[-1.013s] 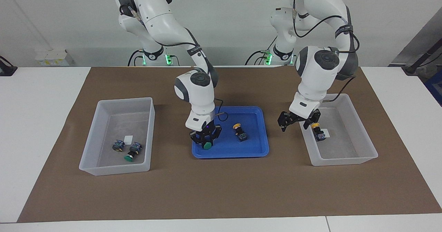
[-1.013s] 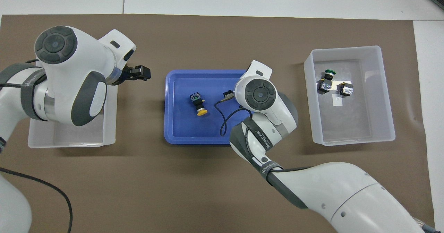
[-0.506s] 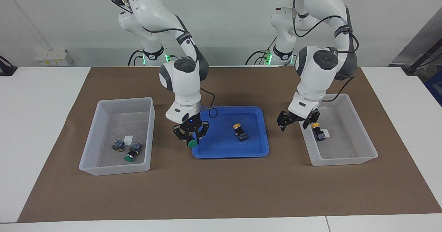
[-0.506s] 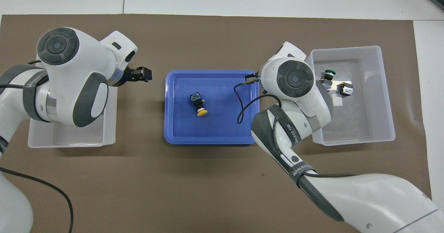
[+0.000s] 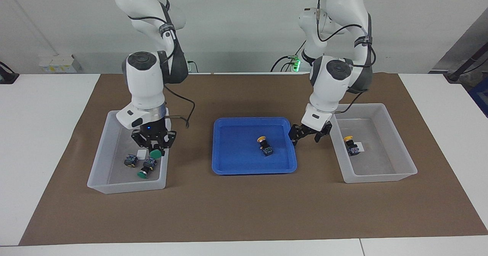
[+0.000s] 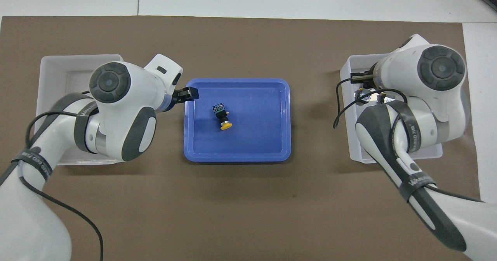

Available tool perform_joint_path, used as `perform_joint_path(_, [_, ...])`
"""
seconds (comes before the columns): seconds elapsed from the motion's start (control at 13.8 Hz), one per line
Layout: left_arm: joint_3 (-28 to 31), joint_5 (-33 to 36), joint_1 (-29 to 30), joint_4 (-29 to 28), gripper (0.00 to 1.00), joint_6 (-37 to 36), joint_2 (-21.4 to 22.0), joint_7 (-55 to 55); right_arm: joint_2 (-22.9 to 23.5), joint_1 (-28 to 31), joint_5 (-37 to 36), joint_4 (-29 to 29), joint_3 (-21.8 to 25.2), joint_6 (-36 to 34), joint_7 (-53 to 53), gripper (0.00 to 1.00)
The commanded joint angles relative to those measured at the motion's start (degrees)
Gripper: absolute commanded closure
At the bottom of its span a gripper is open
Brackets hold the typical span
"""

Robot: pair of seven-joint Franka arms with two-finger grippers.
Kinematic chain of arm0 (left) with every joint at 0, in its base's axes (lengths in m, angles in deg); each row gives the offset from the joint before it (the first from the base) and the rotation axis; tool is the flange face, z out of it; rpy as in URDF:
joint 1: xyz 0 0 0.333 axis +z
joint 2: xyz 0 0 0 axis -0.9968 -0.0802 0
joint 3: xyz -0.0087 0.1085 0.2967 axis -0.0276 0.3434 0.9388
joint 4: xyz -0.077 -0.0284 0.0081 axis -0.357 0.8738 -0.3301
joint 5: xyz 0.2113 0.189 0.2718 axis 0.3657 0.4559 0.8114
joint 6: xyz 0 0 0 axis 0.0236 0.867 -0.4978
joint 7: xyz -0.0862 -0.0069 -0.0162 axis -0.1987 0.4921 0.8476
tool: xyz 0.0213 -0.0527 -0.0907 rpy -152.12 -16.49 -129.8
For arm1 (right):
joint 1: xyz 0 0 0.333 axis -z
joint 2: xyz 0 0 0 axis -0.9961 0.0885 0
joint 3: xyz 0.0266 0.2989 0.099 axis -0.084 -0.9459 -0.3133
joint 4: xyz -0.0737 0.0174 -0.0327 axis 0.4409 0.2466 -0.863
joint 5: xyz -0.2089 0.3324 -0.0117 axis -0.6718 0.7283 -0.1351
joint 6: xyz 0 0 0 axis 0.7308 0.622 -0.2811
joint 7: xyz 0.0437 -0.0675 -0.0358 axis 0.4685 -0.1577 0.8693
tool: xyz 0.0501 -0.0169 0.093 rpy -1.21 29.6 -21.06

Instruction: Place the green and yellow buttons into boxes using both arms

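Since a second ago my right pincer [image 5: 154, 148], clamped on a green button [image 5: 154, 152], swung from tray [image 5: 228, 169] to over its box [image 5: 100, 172], my left pincer [image 5: 305, 134], apart, neared the tray's last yellow button [image 5: 264, 145]; two placings remain.
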Motion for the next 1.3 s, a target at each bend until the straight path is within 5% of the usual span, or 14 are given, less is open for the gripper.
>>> perform_joint_path(0.0, [0.8,-0.7,-4.0,-2.6,0.00,6.4,-1.7,7.8,-0.4,5.7,4.3,-2.3,-0.8,3.4,-10.8,0.95])
perform_joint_path(0.29, [0.8,-0.7,-7.1,-2.6,0.00,16.9,-6.6,14.9,3.6,8.9,6.3,-3.5,-0.8,12.8,-18.0,0.92])
perform_joint_path(0.72, [0.8,-0.7,-10.6,-3.8,0.02,17.3,-8.2,16.8,7.5,11.0,6.3,-3.7,-0.8,19.1,-19.6,0.89])
perform_joint_path(0.87, [0.8,-0.7,-11.6,-5.5,0.23,18.6,-8.2,16.9,8.5,11.4,6.4,-3.7,-0.8,20.4,-19.7,0.89])
perform_joint_path(1.01, [0.8,-0.7,-11.6,-5.9,0.31,18.8,-8.1,16.9,9.0,11.6,6.4,-3.8,-0.9,22.4,-19.7,0.84])
perform_joint_path(1.23, [0.8,-0.7,-11.6,-5.8,0.57,18.7,-8.1,16.9,8.8,11.3,6.4,-4.5,-0.9,22.3,-19.5,0.50])
